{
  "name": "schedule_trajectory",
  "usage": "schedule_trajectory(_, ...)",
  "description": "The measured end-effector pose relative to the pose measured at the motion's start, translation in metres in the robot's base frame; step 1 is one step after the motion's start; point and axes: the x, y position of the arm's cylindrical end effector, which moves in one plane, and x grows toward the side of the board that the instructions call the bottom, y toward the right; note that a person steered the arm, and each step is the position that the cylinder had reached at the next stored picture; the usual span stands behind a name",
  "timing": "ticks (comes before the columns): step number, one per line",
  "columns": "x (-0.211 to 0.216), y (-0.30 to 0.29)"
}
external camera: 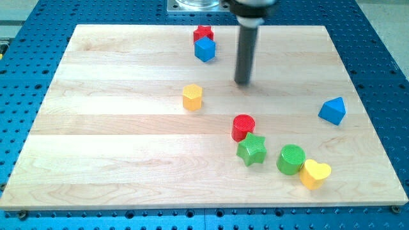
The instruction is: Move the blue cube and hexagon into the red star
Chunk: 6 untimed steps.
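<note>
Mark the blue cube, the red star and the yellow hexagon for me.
blue cube (205, 50): camera view, front face.
red star (202, 32): camera view, top face showing behind the cube.
yellow hexagon (192, 97): camera view, side wall.

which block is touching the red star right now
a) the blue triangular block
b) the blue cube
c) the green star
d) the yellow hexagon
b: the blue cube sits right against the red star near the view's top, just below it, while the yellow hexagon stands apart lower down and my tip is off to the right of both, touching neither.
</note>
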Motion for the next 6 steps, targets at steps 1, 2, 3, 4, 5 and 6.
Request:
schedule_trajectory(1, 0.047, -0.054)
schedule_trajectory(2, 0.050, -0.109)
schedule_trajectory(3, 0.008, -0.109)
schedule_trajectory(4, -0.046, -0.112)
schedule_trajectory(5, -0.091, -0.109)
schedule_trajectory(6, -0.117, -0.107)
